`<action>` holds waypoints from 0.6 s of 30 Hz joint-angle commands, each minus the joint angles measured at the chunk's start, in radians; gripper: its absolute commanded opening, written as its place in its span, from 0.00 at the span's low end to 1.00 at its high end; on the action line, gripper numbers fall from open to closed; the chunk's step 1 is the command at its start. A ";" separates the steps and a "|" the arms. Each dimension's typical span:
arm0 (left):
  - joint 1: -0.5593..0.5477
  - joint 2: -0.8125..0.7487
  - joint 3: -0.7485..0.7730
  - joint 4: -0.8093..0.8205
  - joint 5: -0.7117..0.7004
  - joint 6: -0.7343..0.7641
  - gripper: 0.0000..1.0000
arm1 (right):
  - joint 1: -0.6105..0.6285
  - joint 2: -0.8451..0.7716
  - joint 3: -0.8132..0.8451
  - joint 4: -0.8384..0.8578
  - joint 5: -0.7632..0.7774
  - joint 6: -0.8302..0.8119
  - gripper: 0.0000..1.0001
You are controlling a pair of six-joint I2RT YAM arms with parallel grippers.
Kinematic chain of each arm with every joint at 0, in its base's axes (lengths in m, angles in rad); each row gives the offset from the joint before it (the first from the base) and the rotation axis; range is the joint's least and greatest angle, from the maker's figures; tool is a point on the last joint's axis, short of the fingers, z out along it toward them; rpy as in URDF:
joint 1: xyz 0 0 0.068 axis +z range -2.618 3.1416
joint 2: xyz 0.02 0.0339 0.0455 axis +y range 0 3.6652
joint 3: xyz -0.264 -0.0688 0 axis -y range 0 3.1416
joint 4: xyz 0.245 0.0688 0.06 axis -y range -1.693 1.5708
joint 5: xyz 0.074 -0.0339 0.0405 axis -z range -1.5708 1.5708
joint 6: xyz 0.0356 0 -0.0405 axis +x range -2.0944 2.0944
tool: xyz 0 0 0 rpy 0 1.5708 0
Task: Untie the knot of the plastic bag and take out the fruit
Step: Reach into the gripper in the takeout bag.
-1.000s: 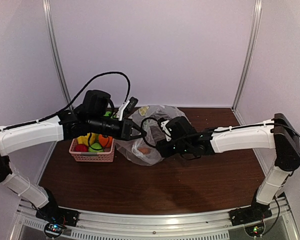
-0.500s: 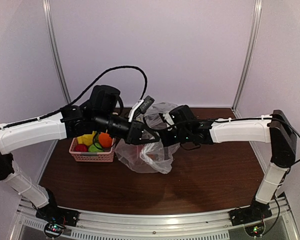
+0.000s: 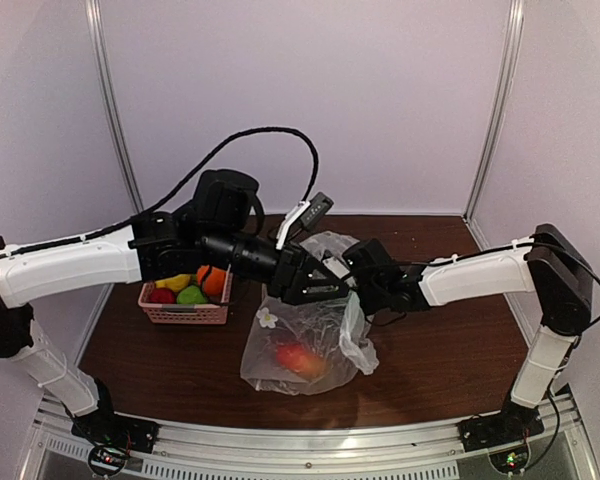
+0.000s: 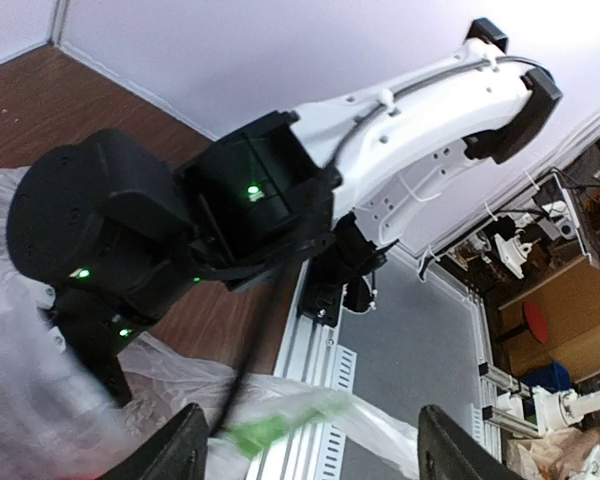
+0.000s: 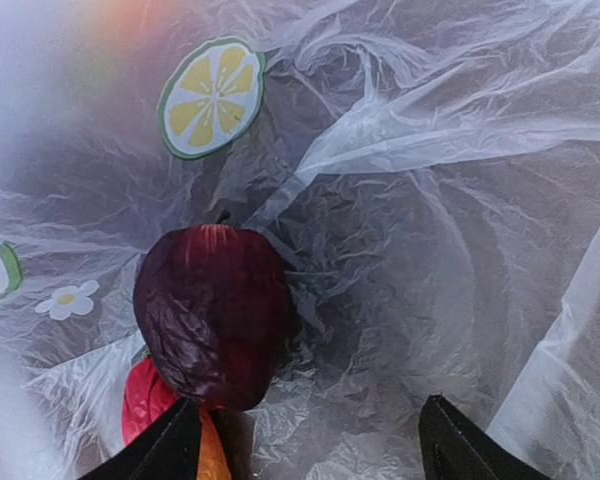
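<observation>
The clear plastic bag (image 3: 310,340) with lemon-slice and flower prints lies slumped on the table below both grippers. Inside it a dark red round fruit (image 5: 210,318) rests over a red-orange piece (image 5: 148,402), which shows from above as a red-orange blur (image 3: 295,357). My left gripper (image 4: 310,448) is open, with blurred bag film (image 4: 280,425) crossing the gap between its fingers. My right gripper (image 5: 305,445) is open too, pointing down at the bag with the dark red fruit by its left finger (image 5: 170,450). Both grippers (image 3: 325,285) (image 3: 352,262) meet above the bag's top. I cannot make out the knot.
A pink slotted basket (image 3: 185,313) stands left of the bag, holding an orange (image 3: 210,280), a yellow piece (image 3: 175,283), a red one (image 3: 162,296) and a green one (image 3: 191,296). The left arm's black cable (image 3: 260,135) loops high over the middle. Enclosure walls stand close behind.
The bag, gathered between the grippers near the basket before, has dropped and slid toward the table's front. The left gripper has opened from shut; the right has opened wider. The left wrist moved right.
</observation>
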 commanded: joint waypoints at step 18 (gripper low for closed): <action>0.341 -0.266 -0.409 0.001 -0.222 -0.192 0.98 | 0.079 0.007 -0.056 0.147 0.031 0.019 0.89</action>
